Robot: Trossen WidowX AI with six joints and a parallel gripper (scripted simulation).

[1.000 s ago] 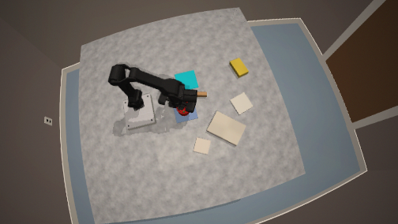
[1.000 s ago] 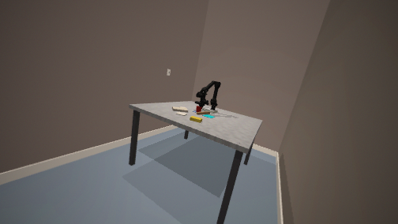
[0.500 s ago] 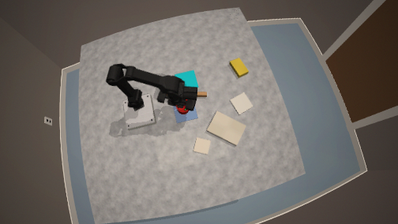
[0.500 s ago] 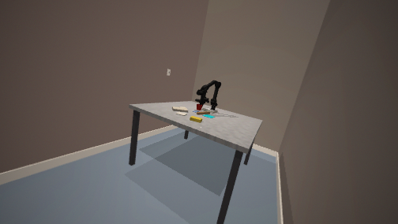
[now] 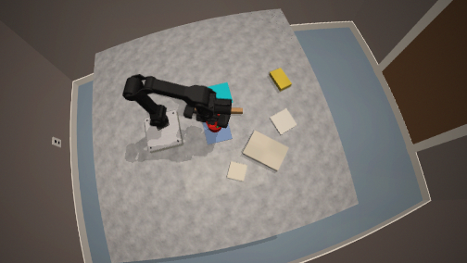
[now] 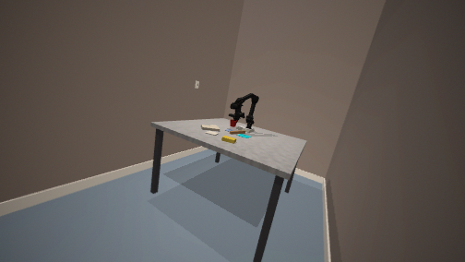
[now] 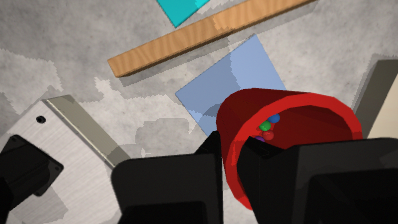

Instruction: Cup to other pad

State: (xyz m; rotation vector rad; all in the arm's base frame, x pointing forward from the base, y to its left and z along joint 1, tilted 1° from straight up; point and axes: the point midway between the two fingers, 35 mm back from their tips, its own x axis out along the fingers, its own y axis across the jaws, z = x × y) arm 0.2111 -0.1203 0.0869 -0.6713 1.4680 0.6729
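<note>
The red cup (image 5: pixel 214 127) (image 6: pixel 232 123) (image 7: pixel 239 107) is held above the blue pad (image 5: pixel 223 136) (image 7: pixel 255 65), with a gap under it in the exterior view. It looks roughly upright there. Several marbles lie inside, among them a green marble (image 7: pixel 265 125) and a blue marble (image 7: pixel 274 118). My gripper (image 6: pixel 234 119) (image 7: pixel 223 136) is shut on the cup's wall, one finger inside and one outside. The cyan pad (image 5: pixel 221 90) (image 6: pixel 244 136) (image 7: pixel 181 11) bears no cup. The arm hides part of both pads in the top view.
A wooden bar (image 5: pixel 237 110) (image 6: pixel 238 132) (image 7: pixel 170 50) lies between the two pads. A large cream block (image 5: pixel 265 150) (image 6: pixel 210 127), two small pale squares (image 5: pixel 283 121) (image 5: pixel 237 171) and a yellow block (image 5: pixel 280 79) (image 6: pixel 229 139) lie farther off on the table.
</note>
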